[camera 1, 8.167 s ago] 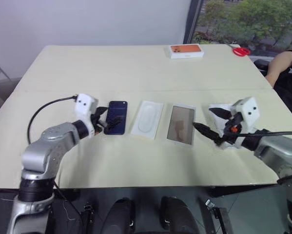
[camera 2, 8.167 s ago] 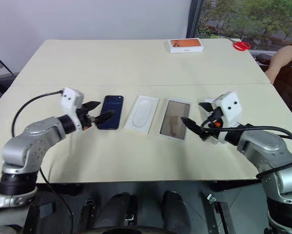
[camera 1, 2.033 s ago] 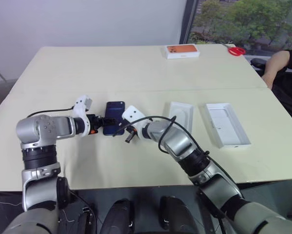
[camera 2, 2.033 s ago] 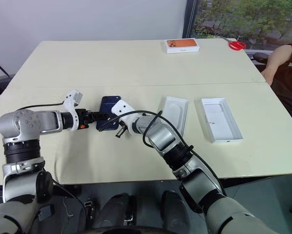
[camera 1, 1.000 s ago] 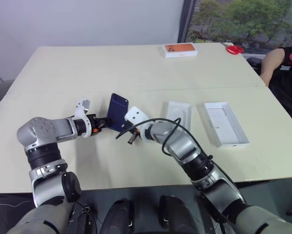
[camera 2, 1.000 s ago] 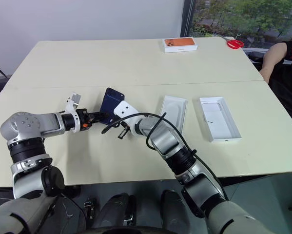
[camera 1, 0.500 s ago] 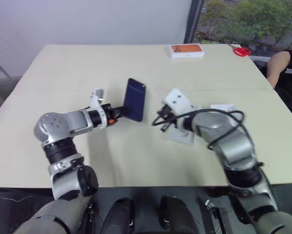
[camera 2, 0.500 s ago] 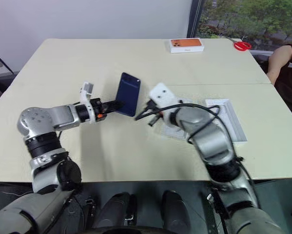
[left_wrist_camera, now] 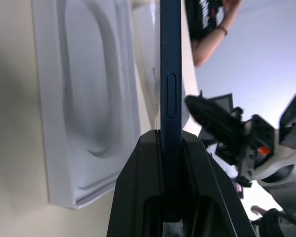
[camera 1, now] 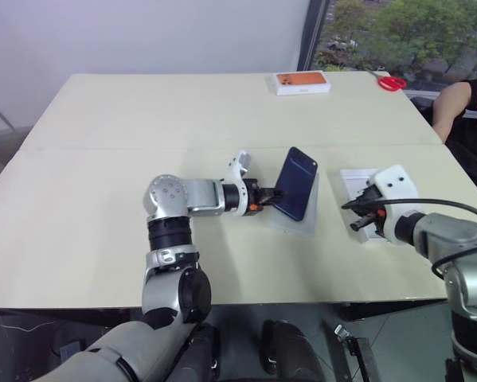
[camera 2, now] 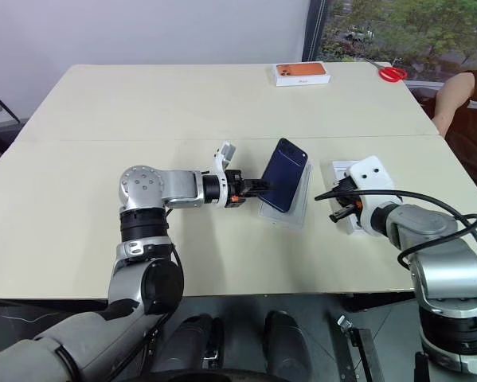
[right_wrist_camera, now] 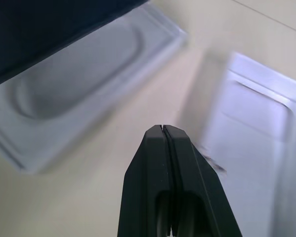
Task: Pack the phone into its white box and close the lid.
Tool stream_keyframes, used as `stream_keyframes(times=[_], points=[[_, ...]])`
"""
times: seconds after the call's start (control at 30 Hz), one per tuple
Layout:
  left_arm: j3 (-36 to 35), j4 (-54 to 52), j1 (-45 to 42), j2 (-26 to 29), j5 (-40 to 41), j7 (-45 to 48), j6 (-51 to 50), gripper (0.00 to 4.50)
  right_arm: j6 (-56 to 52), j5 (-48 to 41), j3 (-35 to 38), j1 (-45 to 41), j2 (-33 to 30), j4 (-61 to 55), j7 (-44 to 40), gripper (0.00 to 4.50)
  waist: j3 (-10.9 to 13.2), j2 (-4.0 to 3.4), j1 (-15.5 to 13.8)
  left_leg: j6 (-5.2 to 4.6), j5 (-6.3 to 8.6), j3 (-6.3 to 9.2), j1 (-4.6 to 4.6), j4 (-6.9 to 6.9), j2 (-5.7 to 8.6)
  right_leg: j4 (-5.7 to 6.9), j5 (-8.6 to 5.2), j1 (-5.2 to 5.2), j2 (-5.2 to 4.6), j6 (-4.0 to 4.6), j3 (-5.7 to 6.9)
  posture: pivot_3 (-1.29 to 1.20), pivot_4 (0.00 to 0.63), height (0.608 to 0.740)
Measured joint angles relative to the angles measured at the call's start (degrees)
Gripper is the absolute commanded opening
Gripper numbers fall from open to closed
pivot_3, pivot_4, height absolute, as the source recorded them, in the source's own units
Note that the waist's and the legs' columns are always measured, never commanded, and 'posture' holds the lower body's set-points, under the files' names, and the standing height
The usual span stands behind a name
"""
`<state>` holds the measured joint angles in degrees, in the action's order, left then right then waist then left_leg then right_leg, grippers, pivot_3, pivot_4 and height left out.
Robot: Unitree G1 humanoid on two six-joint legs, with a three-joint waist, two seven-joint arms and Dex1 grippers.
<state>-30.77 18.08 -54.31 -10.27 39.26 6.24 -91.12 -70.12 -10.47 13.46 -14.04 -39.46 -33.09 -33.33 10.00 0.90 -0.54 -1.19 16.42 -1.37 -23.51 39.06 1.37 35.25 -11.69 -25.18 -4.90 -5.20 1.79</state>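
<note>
My left gripper is shut on the lower edge of the phone, a slim dark navy slab held tilted on edge. In the left wrist view both fingers clamp the phone. The phone hangs over the thin white insert with the oval recess. My right gripper is shut and holds nothing. It hovers just right of the insert, at the near end of the lid, which lies open side up.
A white box with orange print sits at the table's far edge, with red scissors to its right. A person's arm shows at the far right. The table is bare on the left.
Both arms have swung to the right. The left gripper carried the phone from mid-table to over the insert. The right gripper moved from beside the phone to the lid.
</note>
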Motion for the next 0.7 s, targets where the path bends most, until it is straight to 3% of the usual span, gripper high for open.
stream_keyframes(times=[0.47, 0.7], points=[[-1.11, 5.66, -2.22, -0.47, -2.13, -5.16, 0.78, 0.02, 0.67, -2.16, 1.6, 2.08, -1.43, -0.22, 2.06, 0.0, 0.03, 0.06, -0.26, -0.01, 0.0, 0.02, 0.0, 0.05, 0.01, -0.03, 0.0, 0.06, -0.02, -0.01, 0.0, 0.0, 0.15, 0.74], [-0.04, 5.69, -2.22, -0.52, -2.04, -4.94, 1.31, 3.39, 1.21, -2.57, 1.37, 2.08, -1.43, -0.09, 2.77, 0.0, 0.03, 0.06, -0.26, 0.0, 0.0, 0.02, 0.0, 0.05, 0.02, -0.03, 0.0, 0.06, -0.02, -0.01, 0.0, 0.0, 0.15, 0.74]])
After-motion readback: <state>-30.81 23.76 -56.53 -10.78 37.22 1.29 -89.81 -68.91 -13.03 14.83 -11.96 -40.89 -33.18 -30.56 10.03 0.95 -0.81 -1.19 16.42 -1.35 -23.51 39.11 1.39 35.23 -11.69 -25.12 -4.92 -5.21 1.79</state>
